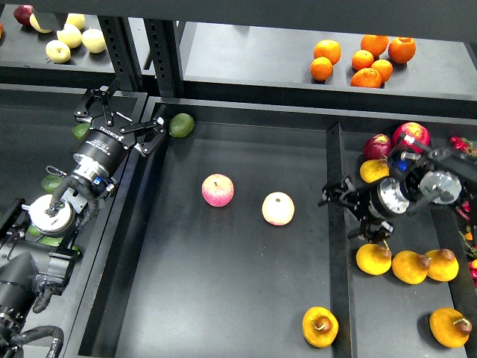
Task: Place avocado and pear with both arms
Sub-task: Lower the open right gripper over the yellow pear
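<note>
A dark green oval avocado (181, 124) lies in the far left corner of the middle tray (223, 298). My left gripper (123, 113) is open and empty just left of it, over the tray's left wall. A yellow-orange pear (320, 326) with a brown dimple and stem lies near the front right of the middle tray. My right gripper (339, 195) hovers over the divider between the middle and right trays. It is dark, its fingers are spread wide open, and nothing shows in it.
Two pink-and-yellow apples (218, 189) (278, 208) lie mid-tray. The right tray holds several more pears (410, 266) and red apples (411, 135). More green avocados (52, 183) lie in the left tray, partly hidden by my left arm. Oranges (363, 58) and pale apples (71, 35) sit on the back shelf.
</note>
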Available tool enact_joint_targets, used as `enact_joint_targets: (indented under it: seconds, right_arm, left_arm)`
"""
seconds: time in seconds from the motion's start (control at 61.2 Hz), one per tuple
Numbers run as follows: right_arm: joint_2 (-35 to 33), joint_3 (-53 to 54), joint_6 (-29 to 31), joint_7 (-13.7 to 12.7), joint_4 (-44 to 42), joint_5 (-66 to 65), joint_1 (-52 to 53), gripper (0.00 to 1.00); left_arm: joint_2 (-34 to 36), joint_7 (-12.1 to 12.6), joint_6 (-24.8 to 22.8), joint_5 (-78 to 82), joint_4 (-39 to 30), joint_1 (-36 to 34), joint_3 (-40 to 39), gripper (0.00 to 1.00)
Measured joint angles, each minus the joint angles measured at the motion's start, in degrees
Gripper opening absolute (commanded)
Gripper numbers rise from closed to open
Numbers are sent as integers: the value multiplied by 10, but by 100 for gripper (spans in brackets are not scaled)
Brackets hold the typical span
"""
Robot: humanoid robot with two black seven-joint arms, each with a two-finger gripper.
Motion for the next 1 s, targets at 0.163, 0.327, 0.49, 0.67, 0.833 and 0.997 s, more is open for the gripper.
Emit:
enact_joint_targets:
  seconds: [0.163, 0.327, 0.49, 0.67, 0.833, 0.997]
  right_arm:
    - [-18, -7, 0, 0, 45, 1, -6, 100]
    - [-44, -26, 0, 0, 92, 0, -13, 100]
    - [-70, -39, 0, 0, 130, -1, -28, 100]
    - [-75, -39, 0, 0, 142, -5, -44, 100]
    - [-71, -40, 0, 0, 146, -8, -60, 100]
    - [-66, -40, 0, 0, 146, -9, -67, 100]
  left_arm:
    - [0, 0, 0, 0, 3, 0, 0, 99]
    - [0, 0, 0, 0, 3, 0, 0, 99]
    - [0, 0, 0, 0, 4, 0, 0, 99]
    - [0, 0, 0, 0, 5, 0, -1, 99]
    - [0, 0, 0, 0, 5, 0, 0, 99]
    - [0, 0, 0, 1, 4, 0, 0, 99]
